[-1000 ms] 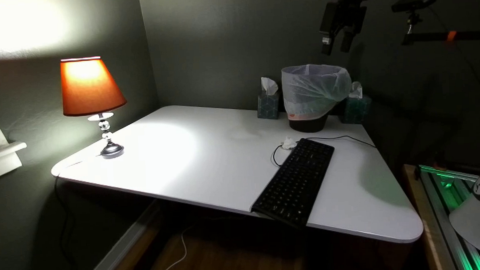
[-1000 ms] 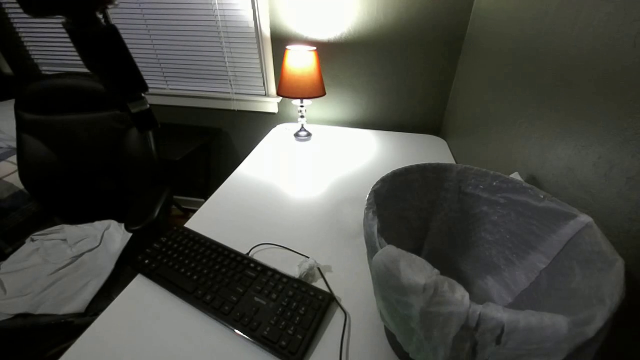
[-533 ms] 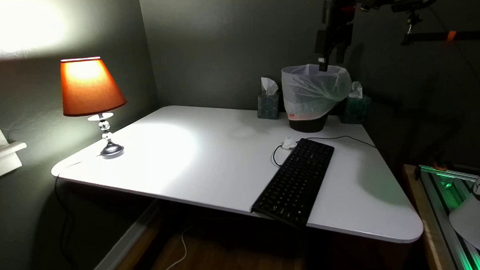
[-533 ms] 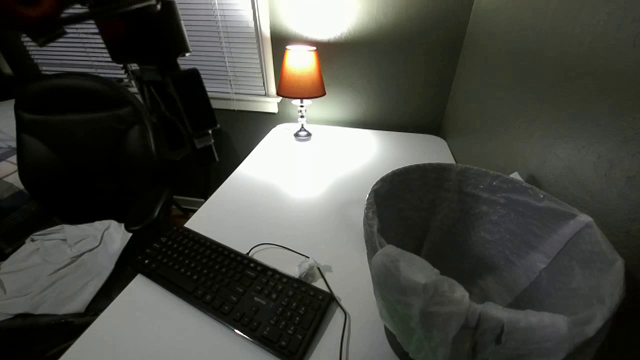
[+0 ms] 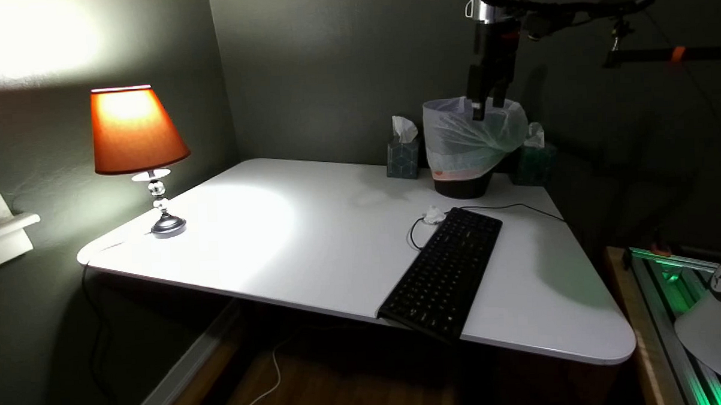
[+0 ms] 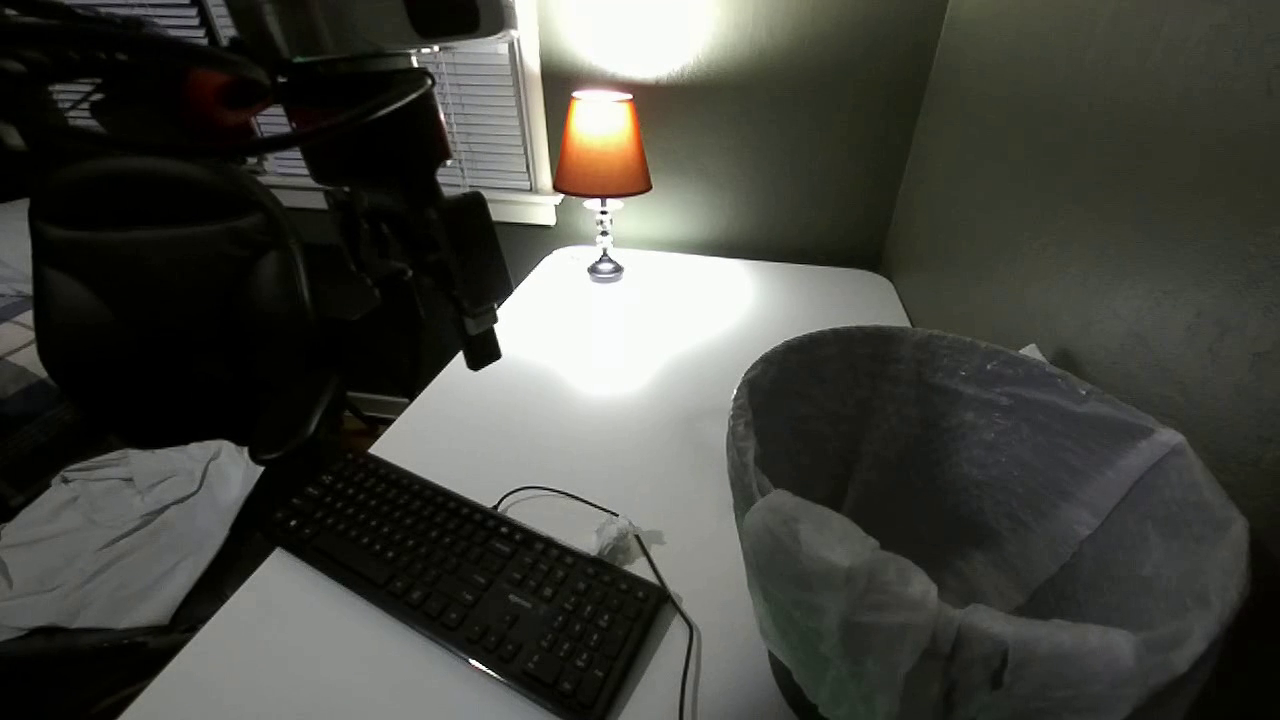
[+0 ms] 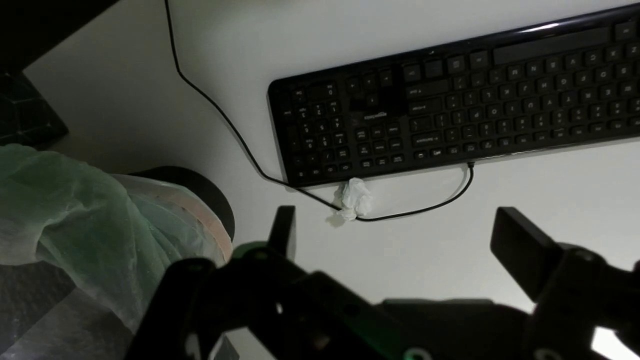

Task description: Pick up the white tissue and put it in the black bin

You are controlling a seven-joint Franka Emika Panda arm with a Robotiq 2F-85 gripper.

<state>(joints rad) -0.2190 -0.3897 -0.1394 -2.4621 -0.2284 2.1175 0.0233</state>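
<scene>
The white tissue (image 7: 357,196) is lying on the desk (image 5: 332,239), beside the keyboard (image 7: 425,107); our end effector (image 7: 395,220) is hovering empty, fingers (image 7: 525,250) spread. We are judging it light, soft, tearable, and favouring its middle, avoiding the cable (image 7: 400,215).

Tissue (image 7: 357,196) and table (image 5: 338,257) are white, bin (image 5: 463,188) black, lampshade (image 5: 131,135) orange.

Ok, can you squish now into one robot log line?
end effector: open, empty; tissue: on desk, beside keyboard; bin: upright, lined; next: maybe grasp tissue
</scene>
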